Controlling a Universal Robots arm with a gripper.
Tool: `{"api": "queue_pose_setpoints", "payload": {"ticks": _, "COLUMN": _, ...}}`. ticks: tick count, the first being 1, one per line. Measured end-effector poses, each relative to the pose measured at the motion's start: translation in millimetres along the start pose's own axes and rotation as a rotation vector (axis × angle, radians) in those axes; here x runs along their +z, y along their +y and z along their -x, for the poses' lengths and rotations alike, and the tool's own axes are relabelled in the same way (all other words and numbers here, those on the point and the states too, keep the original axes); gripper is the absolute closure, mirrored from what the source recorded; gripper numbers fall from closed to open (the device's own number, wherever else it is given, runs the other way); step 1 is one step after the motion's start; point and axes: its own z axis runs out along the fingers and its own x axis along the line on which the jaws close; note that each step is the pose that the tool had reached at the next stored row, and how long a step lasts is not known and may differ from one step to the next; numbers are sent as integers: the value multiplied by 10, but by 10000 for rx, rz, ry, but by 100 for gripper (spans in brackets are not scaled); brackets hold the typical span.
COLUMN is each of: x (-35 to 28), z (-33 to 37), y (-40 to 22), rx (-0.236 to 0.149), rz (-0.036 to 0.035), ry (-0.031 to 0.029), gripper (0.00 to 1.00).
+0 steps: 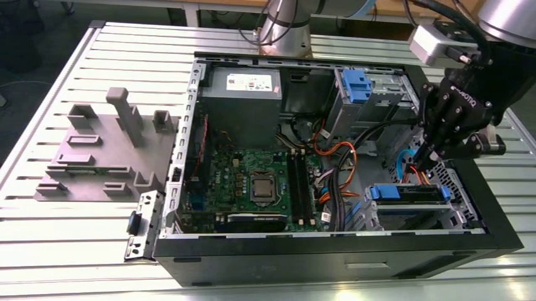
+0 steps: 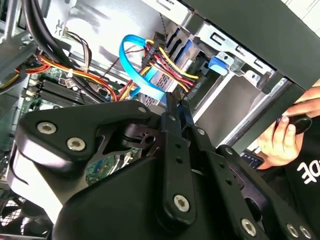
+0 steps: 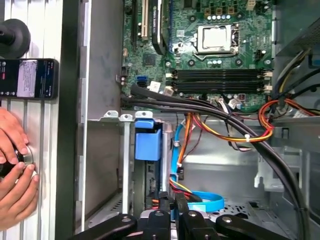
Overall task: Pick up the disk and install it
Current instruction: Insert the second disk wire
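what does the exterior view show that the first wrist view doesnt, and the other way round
Exterior view: a grey fixture on the table at the exterior view's left, the power supply and the arm's base.
First wrist view: a person's hands beside the case and a phone.
Both: the motherboard, orange cables, and the gripper near a blue bracket.

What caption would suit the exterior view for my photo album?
Robot gripper closed on a cable beside the blue-bracketed disk inside an open computer case on a slatted metal table.
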Motion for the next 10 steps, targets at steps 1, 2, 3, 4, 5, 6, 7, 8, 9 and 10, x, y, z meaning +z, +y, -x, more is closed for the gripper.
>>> {"api": "queue_pose_setpoints", "payload": {"ticks": 1, "x": 7, "z": -4, "y": 3, "rx": -17, "rz": -12, "ry": -36, "gripper": 84}}
{"api": "queue_pose_setpoints", "payload": {"ticks": 2, "x": 14, "z": -7, "y": 5, "rx": -33, "rz": -22, "ry": -110, "gripper": 84}}
{"api": "queue_pose_setpoints", "payload": {"ticks": 3, "x": 19, "z": -10, "y": 7, "rx": -49, "rz": -33, "ry": -175, "gripper": 84}}
{"api": "queue_pose_setpoints", "payload": {"ticks": 4, "x": 25, "z": -14, "y": 9, "rx": -64, "rz": -45, "ry": -233, "gripper": 84}}
{"api": "queue_pose_setpoints", "payload": {"ticks": 5, "x": 32, "z": -18, "y": 12, "rx": -78, "rz": -59, "ry": -278, "gripper": 84}}
{"api": "queue_pose_setpoints", "payload": {"ticks": 6, "x": 39, "z": -24, "y": 15, "rx": -89, "rz": -76, "ry": -304, "gripper": 84}}
{"api": "queue_pose_setpoints", "payload": {"ticks": 7, "x": 46, "z": -32, "y": 20, "rx": -101, "rz": -97, "ry": -315, "gripper": 84}}
{"api": "queue_pose_setpoints", "payload": {"ticks": 8, "x": 54, "z": -38, "y": 27, "rx": -110, "rz": -116, "ry": -322, "gripper": 84}}
{"api": "queue_pose_setpoints", "payload": {"ticks": 9, "x": 60, "z": -44, "y": 37, "rx": -118, "rz": -135, "ry": -324, "gripper": 84}}
{"api": "queue_pose_setpoints", "payload": {"ticks": 10, "x": 63, "z": -49, "y": 50, "rx": -125, "rz": -150, "ry": -326, "gripper": 84}}
